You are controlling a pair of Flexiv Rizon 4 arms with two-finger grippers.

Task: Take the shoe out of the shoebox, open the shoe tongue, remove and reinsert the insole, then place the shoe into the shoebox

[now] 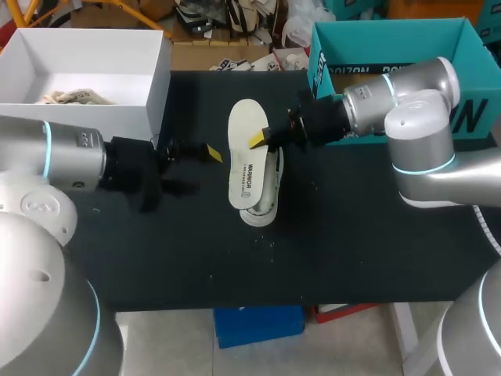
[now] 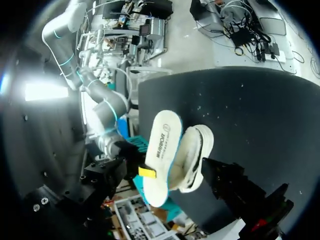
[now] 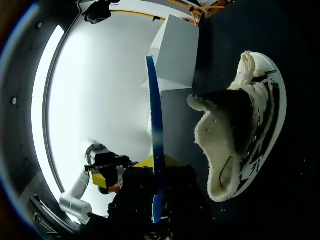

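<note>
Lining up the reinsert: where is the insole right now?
In the head view the insole is at the table's middle, held in the right gripper over the shoe, with the open left gripper beside it.

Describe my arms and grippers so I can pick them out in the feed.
The left arm and right arm are smooth silver-grey tubes with rounded joint caps and thin light-blue rings at the joints. The left gripper and right gripper are black blocks with dark fingers ending in bright yellow tips.
</note>
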